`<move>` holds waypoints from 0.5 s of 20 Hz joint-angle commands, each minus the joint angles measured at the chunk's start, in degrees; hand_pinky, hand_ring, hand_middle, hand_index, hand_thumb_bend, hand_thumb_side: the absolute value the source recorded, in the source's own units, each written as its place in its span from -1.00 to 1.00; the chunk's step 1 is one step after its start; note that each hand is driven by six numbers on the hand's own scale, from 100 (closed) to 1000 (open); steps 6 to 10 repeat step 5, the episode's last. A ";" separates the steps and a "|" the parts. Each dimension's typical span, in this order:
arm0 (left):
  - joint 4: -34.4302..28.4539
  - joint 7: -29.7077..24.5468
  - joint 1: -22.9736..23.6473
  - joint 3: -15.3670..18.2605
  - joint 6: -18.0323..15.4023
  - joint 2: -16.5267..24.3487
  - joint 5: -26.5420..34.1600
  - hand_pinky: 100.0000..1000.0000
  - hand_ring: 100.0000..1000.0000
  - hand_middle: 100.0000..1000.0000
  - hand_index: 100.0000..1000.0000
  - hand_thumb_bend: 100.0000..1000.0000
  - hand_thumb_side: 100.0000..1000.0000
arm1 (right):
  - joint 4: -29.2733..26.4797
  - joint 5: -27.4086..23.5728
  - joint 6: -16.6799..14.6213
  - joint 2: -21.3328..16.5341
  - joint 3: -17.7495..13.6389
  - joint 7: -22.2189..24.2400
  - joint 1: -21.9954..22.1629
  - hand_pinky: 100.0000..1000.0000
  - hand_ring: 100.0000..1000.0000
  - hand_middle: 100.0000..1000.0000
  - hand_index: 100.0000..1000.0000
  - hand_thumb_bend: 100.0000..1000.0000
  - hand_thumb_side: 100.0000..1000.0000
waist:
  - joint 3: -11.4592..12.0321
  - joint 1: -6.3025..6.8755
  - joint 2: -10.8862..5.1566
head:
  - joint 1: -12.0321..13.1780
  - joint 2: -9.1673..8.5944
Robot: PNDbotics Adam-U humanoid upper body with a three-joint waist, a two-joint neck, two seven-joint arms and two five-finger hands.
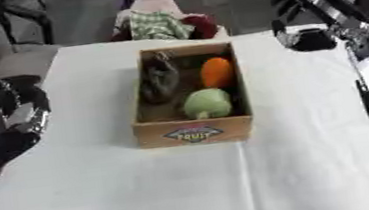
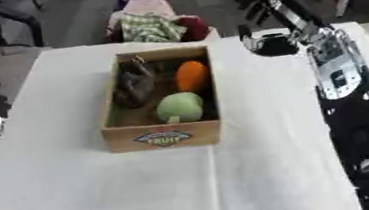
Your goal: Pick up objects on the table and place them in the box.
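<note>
The shallow brown cardboard box (image 1: 193, 128) sits mid-counter, already holding a dark lumpy object (image 1: 158, 80) at 10 o'clock, an orange oval piece (image 1: 216, 72) at 1 and a pale green round one (image 1: 206, 103) at 5. The white-clothed counter (image 1: 146, 192) around it shows nothing left. The right robot hand (image 2: 261, 42), at 1 o'clock of the box, looks open and empty; the left robot hand (image 1: 20, 104), at 9, I cannot tell. Best now: lift both arms clear without brushing the box walls.

I see the box (image 1: 193, 128) at the frame's centre on the table (image 1: 146, 192). Inside it, one object (image 1: 158, 82) lies along the left wall, another (image 1: 216, 72) at upper right, a third (image 1: 206, 103) at lower right. My right robot hand (image 2: 259, 37) hangs upper right of the box, the left robot hand (image 1: 21, 109) at the left edge.
</note>
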 commanded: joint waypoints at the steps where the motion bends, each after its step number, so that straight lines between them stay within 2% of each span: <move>1: -0.82 0.30 -0.35 0.82 -0.05 0.90 -0.26 0.54 0.11 0.00 0.44 -0.95 -0.81 | -1.83 -1.34 0.49 -1.60 -0.21 0.44 -1.06 0.09 0.28 0.38 0.69 -1.00 -1.00 | -0.04 0.16 -0.82 | 0.18 -0.17; 2: -0.75 0.49 -0.03 1.14 0.00 0.66 -0.32 0.54 0.12 0.03 0.45 -0.95 -0.81 | -1.65 -1.62 0.74 -2.00 -0.59 0.28 -0.65 -0.01 0.18 0.31 0.67 -1.00 -1.00 | -0.34 0.29 -0.64 | 0.43 -0.10; 5: -1.00 1.46 1.12 2.02 -0.18 -0.02 -0.64 0.54 0.12 0.03 0.44 -0.94 -0.81 | -3.20 -3.91 2.50 -4.29 -3.18 -1.64 2.80 -0.04 0.16 0.29 0.66 -1.00 -1.00 | -0.85 0.59 -0.49 | 0.09 0.53; 10: -1.00 1.46 1.12 2.02 -0.18 -0.02 -0.64 0.54 0.12 0.03 0.44 -0.94 -0.81 | -3.20 -3.91 2.50 -4.29 -3.18 -1.64 2.80 -0.04 0.16 0.29 0.66 -1.00 -1.00 | -0.85 0.59 -0.49 | 0.09 0.53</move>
